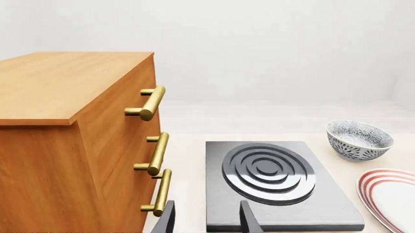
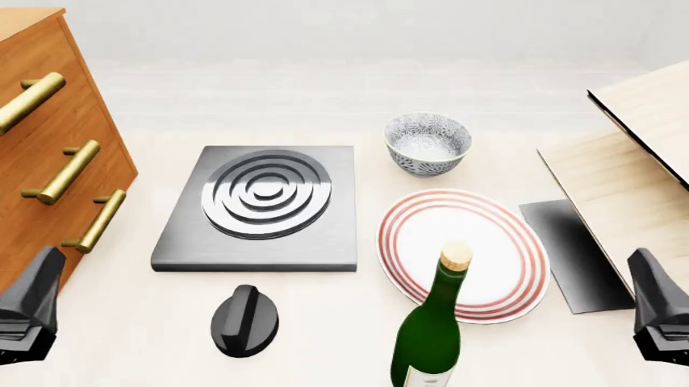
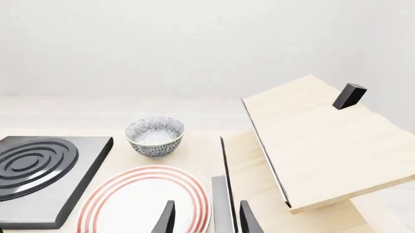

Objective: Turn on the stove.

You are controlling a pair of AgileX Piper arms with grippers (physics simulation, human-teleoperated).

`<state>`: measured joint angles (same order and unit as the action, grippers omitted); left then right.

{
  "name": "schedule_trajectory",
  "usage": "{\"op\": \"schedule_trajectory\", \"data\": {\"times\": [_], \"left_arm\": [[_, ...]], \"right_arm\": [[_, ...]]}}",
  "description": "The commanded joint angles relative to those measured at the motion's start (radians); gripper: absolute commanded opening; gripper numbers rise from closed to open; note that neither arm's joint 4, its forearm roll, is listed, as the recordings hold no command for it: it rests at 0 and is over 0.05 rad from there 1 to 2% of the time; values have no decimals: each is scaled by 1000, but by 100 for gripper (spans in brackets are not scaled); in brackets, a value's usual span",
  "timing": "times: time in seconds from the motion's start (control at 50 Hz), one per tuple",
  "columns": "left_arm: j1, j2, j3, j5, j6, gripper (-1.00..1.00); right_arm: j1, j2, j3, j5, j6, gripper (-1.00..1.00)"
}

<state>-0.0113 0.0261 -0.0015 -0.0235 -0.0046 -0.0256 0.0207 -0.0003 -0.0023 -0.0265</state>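
The stove point(image 2: 183, 242) is finished in matt grey metal with shiny rings point(image 2: 266, 193); its knob point(image 2: 244, 321) looks like black plastic. The drawers point(image 2: 32, 173) are made of wood.

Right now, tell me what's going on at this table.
Two robot arms sit at a table in a simulator, and neither is handling anything. The left gripper and right gripper hang open at the near edge, apart from everything. The flat dark-grey stove slab with silver rings lies untouched, and its separate black round ridged knob sits on the table just in front of it. A red-ringed white plate, a patterned bowl and a green bottle stand nearby.
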Motion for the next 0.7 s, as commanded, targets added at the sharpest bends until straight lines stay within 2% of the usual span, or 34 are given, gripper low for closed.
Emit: {"op": "schedule_trajectory", "data": {"times": [0.02,0.06,0.2,0.26,0.28,0.34,0.36,0.4,0.46,0.48,0.7], "left_arm": [[12,-7,-1,12,2,100],[11,-2,-2,7,6,100],[7,43,-1,-20,51,100],[14,104,-13,-47,101,100],[17,69,-41,-4,87,100],[23,125,-47,-24,108,100],[27,131,-64,-14,97,100],[22,181,-83,-22,131,100],[26,212,-132,1,125,100],[30,258,-183,25,130,100],[19,381,-390,167,164,100]], "right_arm": [[26,51,0,-66,22,100],[25,107,-1,-120,32,100],[25,177,0,-189,30,100],[26,163,0,-175,28,100],[25,171,0,-183,31,100],[26,150,0,-163,26,100],[26,156,0,-168,30,100],[26,146,0,-159,27,100],[26,131,-1,-144,30,100],[26,128,-1,-141,26,100],[26,101,-1,-115,26,100]]}}
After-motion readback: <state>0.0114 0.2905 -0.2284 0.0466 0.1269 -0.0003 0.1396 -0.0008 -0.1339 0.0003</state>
